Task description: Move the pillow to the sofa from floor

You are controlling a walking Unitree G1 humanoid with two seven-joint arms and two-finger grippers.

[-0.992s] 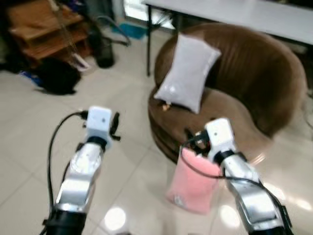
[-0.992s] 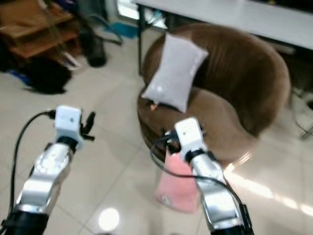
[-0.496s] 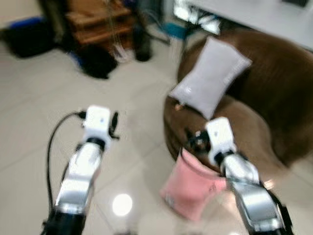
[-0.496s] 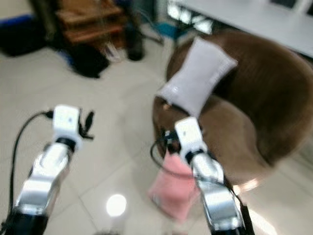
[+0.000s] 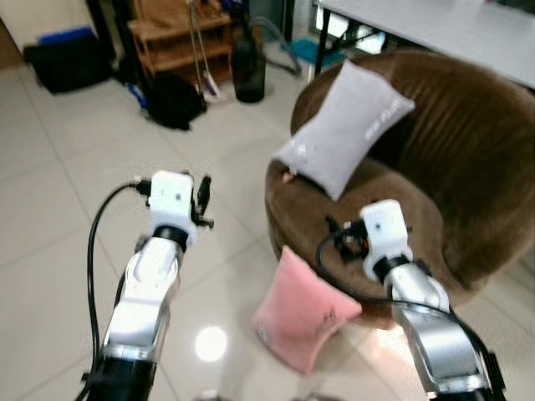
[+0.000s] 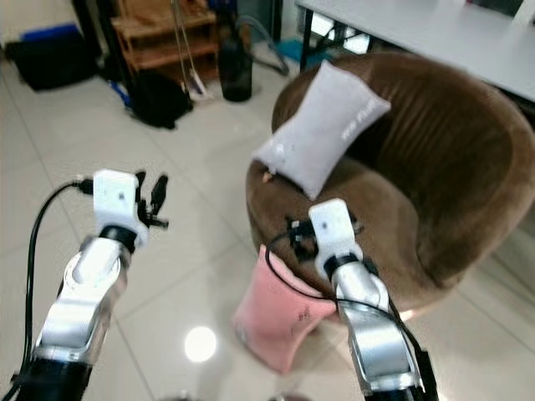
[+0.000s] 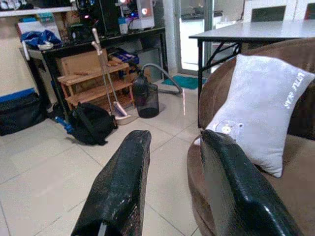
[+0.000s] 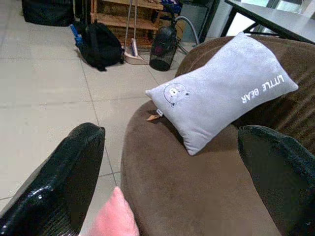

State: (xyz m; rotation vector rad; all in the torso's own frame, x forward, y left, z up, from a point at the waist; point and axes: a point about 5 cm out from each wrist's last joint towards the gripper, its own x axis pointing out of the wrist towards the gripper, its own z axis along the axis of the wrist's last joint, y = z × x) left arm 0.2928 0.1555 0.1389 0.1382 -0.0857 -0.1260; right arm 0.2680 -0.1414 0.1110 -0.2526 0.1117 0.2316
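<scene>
So the pink pillow point(image 5: 303, 317) is on the tile floor, leaning right up against the front base of the round brown sofa point(image 5: 468, 175). It isn't held by anything at the moment. The right gripper point(image 8: 172, 182) hovers just above and behind it, over the sofa's seat edge, fingers spread wide with nothing between them; a pink corner pokes into the right wrist view. The left gripper point(image 7: 170, 189) floats out over bare floor to the left, fingers narrowly parted, also empty.

My take: the right arm needs to come down and forward to pinch that top corner nearest it, since the pillow is soft and will sag. Grabbing deep into the fabric rather than the tip should stop it slipping, then lift clear of the seat lip before swinging over.

A grey pillow point(image 5: 344, 128) already leans on the sofa's back, so the free seat area in front of it is the landing spot. Further off sit a black backpack point(image 5: 175, 100), a wooden rack point(image 5: 171, 38), a dark vacuum canister point(image 5: 248, 71) and a white table point(image 5: 435, 25), the first three close together.
</scene>
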